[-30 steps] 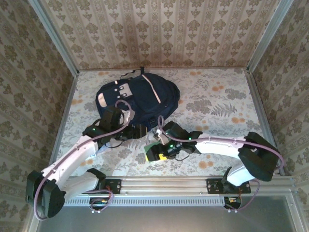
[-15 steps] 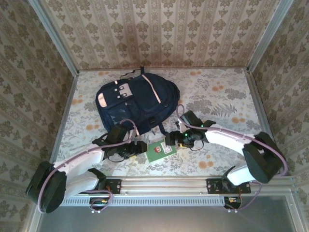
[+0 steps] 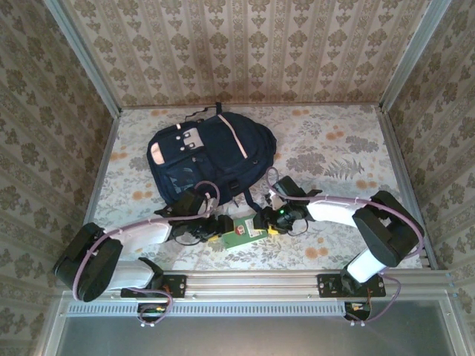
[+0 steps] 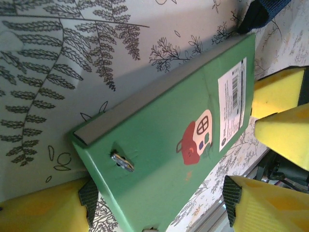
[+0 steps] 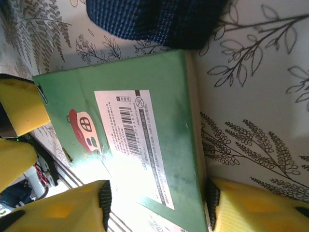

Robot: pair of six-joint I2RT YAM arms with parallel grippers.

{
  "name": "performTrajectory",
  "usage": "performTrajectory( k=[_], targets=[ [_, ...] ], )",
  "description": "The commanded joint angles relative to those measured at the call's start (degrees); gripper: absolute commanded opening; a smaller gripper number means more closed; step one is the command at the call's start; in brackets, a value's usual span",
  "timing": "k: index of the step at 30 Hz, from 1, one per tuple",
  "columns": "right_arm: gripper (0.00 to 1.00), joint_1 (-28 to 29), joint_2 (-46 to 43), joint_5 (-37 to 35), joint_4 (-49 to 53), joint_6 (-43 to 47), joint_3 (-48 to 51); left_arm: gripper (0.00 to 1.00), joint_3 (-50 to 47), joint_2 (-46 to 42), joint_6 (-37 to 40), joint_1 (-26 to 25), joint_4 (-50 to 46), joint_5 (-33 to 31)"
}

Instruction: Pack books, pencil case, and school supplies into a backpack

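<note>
Small green book (image 3: 243,228) (image 4: 169,145) (image 5: 145,125): closed, lying flat on the table (image 3: 334,156) near its front edge, cover up (red-and-white house emblem (image 4: 195,143), white barcode label (image 5: 140,145)).

Backpack (image 3: 211,152): large, navy, with pale pink stripes and grey patches, lying front-up behind the book. Its near fabric (image 5: 145,19) lies just beside the book's far edge.

Small green book (image 3: 243,228) before navy backpack (image 3: 211,152)
</note>
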State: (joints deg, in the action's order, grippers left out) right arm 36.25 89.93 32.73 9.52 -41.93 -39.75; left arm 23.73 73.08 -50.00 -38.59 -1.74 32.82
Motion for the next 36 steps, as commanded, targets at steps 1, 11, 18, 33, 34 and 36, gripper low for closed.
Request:
performTrajectory(
  k=[1, 11, 18, 33, 34, 36],
  targets=[
    [0.52, 0.3, -2.2, 3.0, -1.7, -0.7, 0.6, 0.71, 0.6, 2.3, -0.2, -0.9, 2.9, 1.3],
    [0.39, 0.3, -8.9, 5.4, -3.8, -4.2, 2.3, 0.7, 1.3, 2.6, 1.5, -1.5, 1.3, 0.1],
    [0.22, 0.3, -8.3, 6.5, -10.3, -8.7, 4.5, 0.69, 1.9, 3.3, 2.4, -1.7, 0.4, -0.1],
    [0.0, -5.6, -21.8, 7.1, -11.8, -11.8, 7.5, 0.77, 0.5, -20.9, -2.5, 9.5, -11.0, 1.8],
    [0.0, -6.0, -22.5, 7.4, -13.3, -13.1, 7.9, 0.79, 0.5, -21.6, -3.6, 10.0, -10.4, 2.2],
    [0.0, -6.5, -24.0, 7.9, -15.9, -15.2, 8.5, 0.8, 0.4, -22.0, -6.7, 10.2, -7.6, 3.0]
  ],
)
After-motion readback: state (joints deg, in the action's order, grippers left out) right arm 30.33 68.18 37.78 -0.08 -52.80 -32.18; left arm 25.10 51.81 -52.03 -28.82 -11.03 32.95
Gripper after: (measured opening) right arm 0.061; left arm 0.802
